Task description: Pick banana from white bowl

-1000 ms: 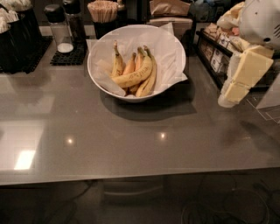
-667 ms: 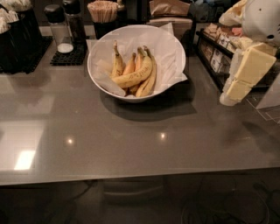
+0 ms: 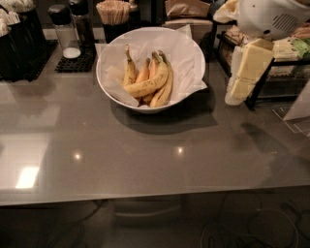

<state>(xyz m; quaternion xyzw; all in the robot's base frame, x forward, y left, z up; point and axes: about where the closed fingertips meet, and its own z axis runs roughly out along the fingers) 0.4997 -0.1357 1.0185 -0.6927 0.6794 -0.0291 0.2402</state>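
Observation:
The white bowl [image 3: 193, 53], lined with crumpled white paper, stands at the back middle of the grey counter. Several bananas lie in it. The long curved yellow banana [image 3: 151, 83] with brown specks lies across the others, stem end up to the right. Straighter, more orange bananas [image 3: 145, 72] lie under and beside it. My gripper [image 3: 247, 72], cream-coloured under a white arm housing [image 3: 271, 19], hangs to the right of the bowl, above the counter and apart from the bowl's rim. It holds nothing that I can see.
A black wire rack [image 3: 261, 82] with snack packets stands right behind the gripper. Shakers [image 3: 65, 31] on a black mat, a cup of wooden stirrers [image 3: 114, 14] and a brown bag [image 3: 186, 9] line the back. Black containers [image 3: 19, 43] stand at the far left.
The gripper has moved left towards the bowl. The bowl and bananas have not moved.

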